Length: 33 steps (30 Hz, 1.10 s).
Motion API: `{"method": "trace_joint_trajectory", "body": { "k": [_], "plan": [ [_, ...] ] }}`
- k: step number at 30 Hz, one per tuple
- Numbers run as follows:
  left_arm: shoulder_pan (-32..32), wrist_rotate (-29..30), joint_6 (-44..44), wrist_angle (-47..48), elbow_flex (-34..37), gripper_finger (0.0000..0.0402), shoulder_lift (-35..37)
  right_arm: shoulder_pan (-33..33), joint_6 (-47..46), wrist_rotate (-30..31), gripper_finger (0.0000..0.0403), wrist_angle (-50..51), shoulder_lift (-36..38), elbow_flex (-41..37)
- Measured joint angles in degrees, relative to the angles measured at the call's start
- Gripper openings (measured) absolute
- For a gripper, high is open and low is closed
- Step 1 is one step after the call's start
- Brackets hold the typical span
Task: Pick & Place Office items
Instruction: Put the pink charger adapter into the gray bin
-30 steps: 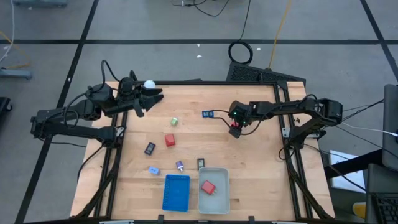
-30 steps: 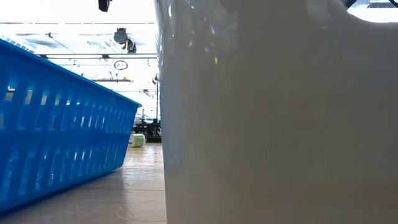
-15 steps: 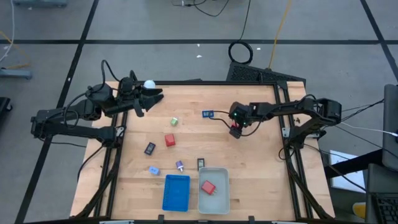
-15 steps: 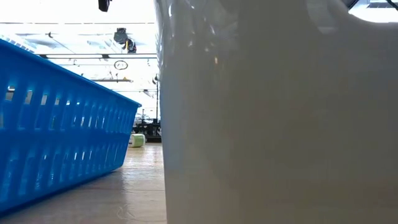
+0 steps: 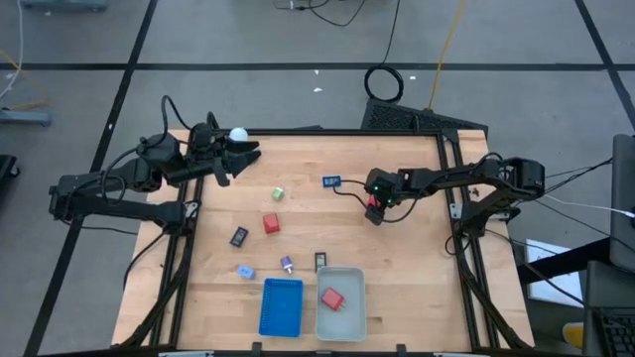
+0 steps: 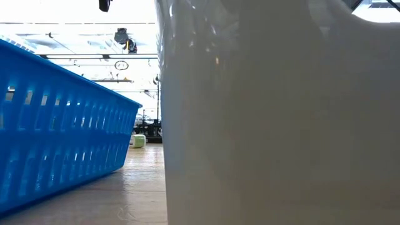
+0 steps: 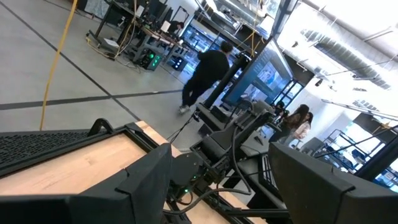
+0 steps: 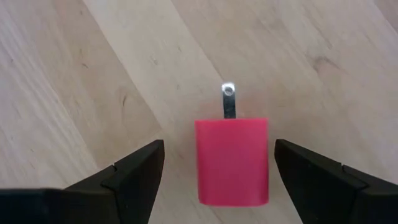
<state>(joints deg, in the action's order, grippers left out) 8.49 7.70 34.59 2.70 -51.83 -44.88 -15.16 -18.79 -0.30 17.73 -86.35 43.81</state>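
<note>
Office items are seen scattered over the wooden table (image 5: 417, 278). A red block (image 8: 232, 162) with a metal prong is framed between the spread fingers (image 8: 134, 177) of the right gripper (image 5: 375, 210), which is lowered over it right of the table's middle; no contact between fingers and block is visible, so the gripper is released. In the high view only a small red patch (image 5: 374, 211) is shown under that gripper. A dark blue-faced item (image 5: 332, 181) is placed just beside the gripper, toward the far edge. A green cube (image 5: 279, 193), a second red block (image 5: 271, 224) and a black item (image 5: 239, 237) are spread across the middle. Nearer the front edge, a light blue piece (image 5: 245, 272), a purple-topped piece (image 5: 286, 264) and another black item (image 5: 321, 261) are lined up close to the trays. A third red block (image 5: 331, 297) is held inside the pale grey tray (image 5: 354, 322), which is set just beside the blue tray (image 5: 281, 307). The left gripper (image 5: 234, 157) is parked at the far left corner with its fingers apart, near the white ball (image 5: 238, 135).
</note>
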Motion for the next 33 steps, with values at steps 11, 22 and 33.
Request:
{"method": "trace_joint_trajectory", "body": {
  "k": [11,22,33],
  "plan": [
    [-0.01,-0.11,0.11,0.0,0.0,0.0271,0.0,0.29,0.14,0.22,0.0208,0.07,0.0,0.0],
    [0.0,-0.11,0.18,0.0,-0.01,0.0271,-0.01,0.29,0.03,0.22,0.0143,0.03,0.04,0.0],
    [0.0,-0.18,0.04,0.0,0.0,0.0271,-0.01,0.7,-3.01,-1.49,0.0143,0.7,0.96,0.02]
  ]
}}
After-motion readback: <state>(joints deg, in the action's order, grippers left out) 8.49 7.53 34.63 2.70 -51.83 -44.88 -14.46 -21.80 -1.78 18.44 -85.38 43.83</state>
